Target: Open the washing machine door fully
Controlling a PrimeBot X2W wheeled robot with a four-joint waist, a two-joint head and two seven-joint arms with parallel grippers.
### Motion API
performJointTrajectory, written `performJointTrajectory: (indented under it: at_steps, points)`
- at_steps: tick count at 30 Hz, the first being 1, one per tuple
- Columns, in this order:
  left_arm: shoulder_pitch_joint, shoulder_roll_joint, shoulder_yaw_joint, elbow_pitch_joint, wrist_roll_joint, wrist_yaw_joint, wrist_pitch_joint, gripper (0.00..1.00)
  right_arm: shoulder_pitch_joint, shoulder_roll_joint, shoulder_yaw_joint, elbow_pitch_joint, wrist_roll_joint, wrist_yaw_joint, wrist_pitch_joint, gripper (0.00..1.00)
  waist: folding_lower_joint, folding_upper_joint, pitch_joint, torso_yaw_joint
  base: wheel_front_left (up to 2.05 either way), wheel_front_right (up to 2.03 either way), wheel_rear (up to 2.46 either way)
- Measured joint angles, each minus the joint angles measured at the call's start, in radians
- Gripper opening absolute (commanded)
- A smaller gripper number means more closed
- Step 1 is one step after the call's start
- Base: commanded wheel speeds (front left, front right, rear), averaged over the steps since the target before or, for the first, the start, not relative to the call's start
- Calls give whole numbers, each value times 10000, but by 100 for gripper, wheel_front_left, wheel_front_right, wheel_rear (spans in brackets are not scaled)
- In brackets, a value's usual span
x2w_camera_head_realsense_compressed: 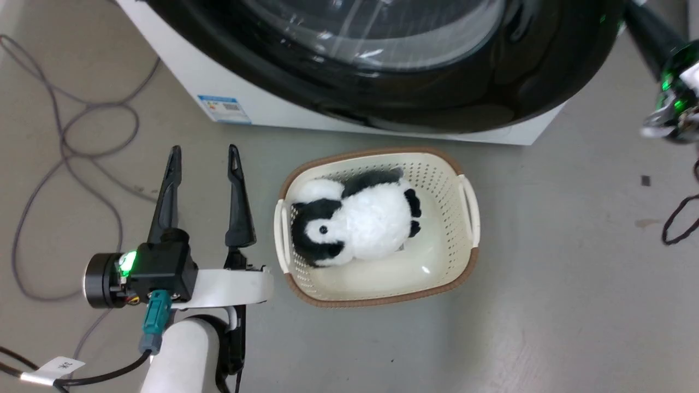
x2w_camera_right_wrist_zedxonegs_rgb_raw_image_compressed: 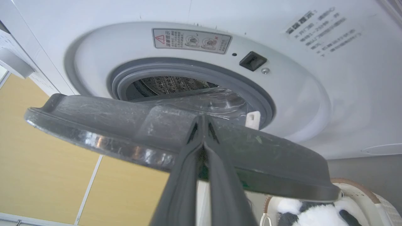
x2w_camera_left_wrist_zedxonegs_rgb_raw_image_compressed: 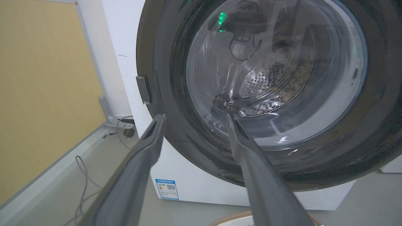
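Half the swing is left, I judge: door (x2w_camera_right_wrist_zedxonegs_rgb_raw_image_compressed: 94, 116) ajar, my clenched right gripper (x2w_camera_right_wrist_zedxonegs_rgb_raw_image_compressed: 201, 121) against it, left gripper (x2w_camera_head_realsense_compressed: 205, 152) spread, idle.

The floor (x2w_camera_head_realsense_compressed: 546, 273) is smooth, pale grey and evenly lit, with faint streaks and a soft sheen. A tangle of thin grey cables (x2w_camera_head_realsense_compressed: 65, 147) loops across it at the left, and a black cable loop (x2w_camera_head_realsense_compressed: 680, 221) lies at the right edge near a small dark mark (x2w_camera_head_realsense_compressed: 645, 180) and a faint brownish stain (x2w_camera_head_realsense_compressed: 647, 222). At the far side stands a white washing machine cabinet (x2w_camera_head_realsense_compressed: 284, 109) with a blue label (x2w_camera_head_realsense_compressed: 224, 108) low on its front. To its left rises a flat mustard-yellow wall panel (x2w_camera_left_wrist_zedxonegs_rgb_raw_image_compressed: 40, 94), edged along the floor by a pale grey skirting (x2w_camera_left_wrist_zedxonegs_rgb_raw_image_compressed: 62, 160). A thin white seam (x2w_camera_right_wrist_zedxonegs_rgb_raw_image_compressed: 89, 185) divides the yellow panelling.
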State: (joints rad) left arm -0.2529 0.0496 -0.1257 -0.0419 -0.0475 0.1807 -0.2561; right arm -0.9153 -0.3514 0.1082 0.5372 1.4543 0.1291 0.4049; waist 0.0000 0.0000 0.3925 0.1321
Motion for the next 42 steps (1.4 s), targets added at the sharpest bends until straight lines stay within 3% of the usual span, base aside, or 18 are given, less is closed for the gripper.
performJointTrajectory:
  at_steps: [11, 25, 42]
  points:
    - [126, -2, 134, 142, 17, -224, 0, 100, 508, 426, 493, -297, 100, -2, -454, 0, 0, 0, -327, -425, 0, 0, 0]
    - [184, 0, 117, 251, 2, -253, 0, 100, 814, 591, 568, -362, 604, -6, -1032, 0, 0, 0, -618, -273, 0, 0, 0]
    - [1232, -2, 313, 470, -69, -268, -2, 100, 3267, 740, 1187, -2458, 961, 0, -890, 0, -1, 0, -1993, -251, 0, 0, 0]
